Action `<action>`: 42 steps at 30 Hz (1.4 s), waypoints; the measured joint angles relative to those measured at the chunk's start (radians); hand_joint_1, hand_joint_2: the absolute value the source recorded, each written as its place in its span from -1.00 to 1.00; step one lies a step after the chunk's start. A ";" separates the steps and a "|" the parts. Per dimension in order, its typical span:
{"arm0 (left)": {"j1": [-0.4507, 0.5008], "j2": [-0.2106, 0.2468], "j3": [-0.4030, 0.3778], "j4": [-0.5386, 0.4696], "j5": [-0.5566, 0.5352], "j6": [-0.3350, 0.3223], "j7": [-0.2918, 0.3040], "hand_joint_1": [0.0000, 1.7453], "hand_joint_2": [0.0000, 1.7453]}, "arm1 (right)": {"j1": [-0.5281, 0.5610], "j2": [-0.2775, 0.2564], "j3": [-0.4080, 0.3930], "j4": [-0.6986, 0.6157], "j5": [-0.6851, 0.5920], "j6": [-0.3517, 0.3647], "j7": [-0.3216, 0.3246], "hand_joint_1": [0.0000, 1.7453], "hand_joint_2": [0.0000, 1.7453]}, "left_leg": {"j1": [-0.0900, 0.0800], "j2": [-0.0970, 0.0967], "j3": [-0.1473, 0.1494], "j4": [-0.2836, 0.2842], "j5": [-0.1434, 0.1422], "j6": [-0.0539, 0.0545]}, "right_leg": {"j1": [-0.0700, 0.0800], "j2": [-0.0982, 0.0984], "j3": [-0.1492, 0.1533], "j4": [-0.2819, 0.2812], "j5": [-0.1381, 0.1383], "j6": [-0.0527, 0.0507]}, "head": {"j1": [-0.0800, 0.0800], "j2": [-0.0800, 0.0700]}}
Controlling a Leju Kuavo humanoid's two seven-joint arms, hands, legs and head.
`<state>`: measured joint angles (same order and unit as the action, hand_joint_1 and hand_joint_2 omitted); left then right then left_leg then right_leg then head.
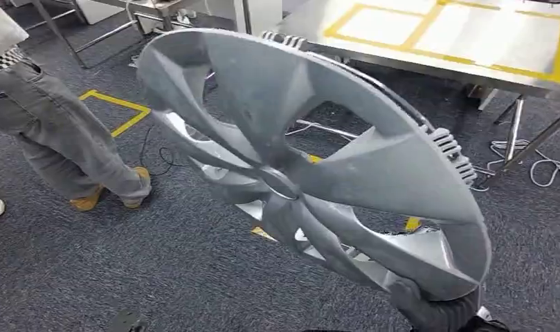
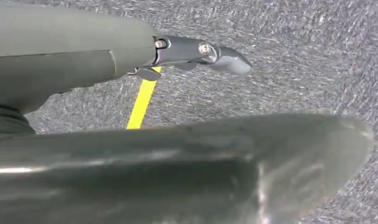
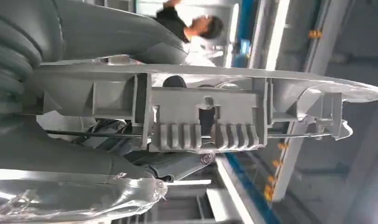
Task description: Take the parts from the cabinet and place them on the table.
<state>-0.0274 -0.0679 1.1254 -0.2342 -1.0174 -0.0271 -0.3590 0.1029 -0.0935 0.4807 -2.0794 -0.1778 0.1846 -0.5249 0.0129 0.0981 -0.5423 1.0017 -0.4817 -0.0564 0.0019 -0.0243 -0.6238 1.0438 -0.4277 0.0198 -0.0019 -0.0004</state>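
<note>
Carrying is the step in hand, as I judge it: the right hand (image 1: 429, 308) is clamped on the lower rim of a big grey wheel cover (image 1: 297, 166), which rides tilted in the air over the carpeted floor (image 1: 69, 277), well clear of it. The right wrist view looks along the cover's ribbed back, with the thumb on one face and darker fingers (image 3: 177, 163) on the other. The left hand (image 2: 196, 51) hangs over carpet beside a yellow floor line (image 2: 142, 100), fingers apart and holding nothing. To do this well I would keep the cover pitched up so its far rim passes above the table (image 1: 464, 41) edge, not into it, then lower it flat inside the yellow-taped squares on the shiny top. The single-handed hold at the rim looks likely to twist under a part this wide, so slow turning seems wise. A person (image 1: 62, 138) stands to the left, cables (image 1: 533, 162) lie by the table legs, and open carpet lies between.
</note>
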 joint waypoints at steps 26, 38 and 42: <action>0.002 0.005 0.010 0.000 -0.012 -0.016 -0.003 -1.00 -1.00 | -0.014 0.000 0.002 0.004 0.000 -0.010 0.000 1.00 1.00 | -0.001 -0.028 -0.016 0.000 0.018 0.033 | -0.001 -0.048 0.017 -0.006 -0.013 0.030 | 0.001 0.000; 0.005 0.008 0.018 0.000 -0.022 -0.029 -0.005 -1.00 -1.00 | -0.014 -0.001 -0.003 0.005 0.023 -0.031 0.000 1.00 1.00 | 0.003 -0.087 -0.152 0.260 -0.077 -0.004 | -0.010 0.042 0.020 -0.016 -0.003 -0.015 | -0.009 0.000; 0.002 0.009 0.018 0.000 -0.022 -0.029 -0.005 -1.00 -1.00 | -0.015 -0.001 -0.003 0.004 0.023 -0.031 0.000 1.00 1.00 | 0.005 -0.101 -0.034 -0.006 0.032 0.007 | -0.004 0.061 0.020 -0.004 -0.011 0.002 | -0.013 0.000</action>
<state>-0.0249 -0.0591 1.1433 -0.2342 -1.0395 -0.0565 -0.3643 0.0877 -0.0942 0.4776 -2.0752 -0.1549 0.1533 -0.5249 0.0182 -0.0027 -0.5763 0.9962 -0.4497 -0.0490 -0.0022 0.0372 -0.6033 1.0399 -0.4389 0.0223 -0.0153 -0.0004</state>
